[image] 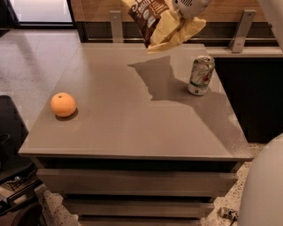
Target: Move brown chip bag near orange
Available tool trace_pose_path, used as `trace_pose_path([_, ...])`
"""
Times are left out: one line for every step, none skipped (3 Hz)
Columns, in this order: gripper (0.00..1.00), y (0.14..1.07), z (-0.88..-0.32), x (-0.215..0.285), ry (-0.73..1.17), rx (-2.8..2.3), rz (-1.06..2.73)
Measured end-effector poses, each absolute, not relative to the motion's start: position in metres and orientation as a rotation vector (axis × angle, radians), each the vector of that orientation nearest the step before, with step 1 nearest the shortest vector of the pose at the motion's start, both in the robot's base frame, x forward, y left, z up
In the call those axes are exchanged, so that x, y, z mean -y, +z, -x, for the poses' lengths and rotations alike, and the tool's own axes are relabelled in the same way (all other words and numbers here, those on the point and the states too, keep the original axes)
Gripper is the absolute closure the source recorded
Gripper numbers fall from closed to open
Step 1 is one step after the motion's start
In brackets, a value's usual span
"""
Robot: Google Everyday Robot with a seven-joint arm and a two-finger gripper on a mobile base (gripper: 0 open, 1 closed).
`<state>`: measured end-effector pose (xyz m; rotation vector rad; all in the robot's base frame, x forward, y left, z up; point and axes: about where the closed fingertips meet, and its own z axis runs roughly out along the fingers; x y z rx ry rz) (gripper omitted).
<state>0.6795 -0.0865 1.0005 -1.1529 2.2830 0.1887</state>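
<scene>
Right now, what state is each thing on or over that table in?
brown chip bag: held in the air over the far side of the table.
gripper: at the top edge, shut on the bag.
orange: resting near the table's left edge.
soda can: upright, at the right.

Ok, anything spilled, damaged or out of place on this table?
Nothing stands out. The claw, at the top edge, holds the brown chip bag tilted in the air above the table. The soda can stands upright, the orange sits intact at left; no spill.
</scene>
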Motion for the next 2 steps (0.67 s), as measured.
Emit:
trace_pose_path([1.0, 0.998, -0.659, 0.081, 0.23, -2.26, 1.186])
trace_pose_path([1.0, 0.989, -0.632, 0.087, 0.252, -2.263, 1.197])
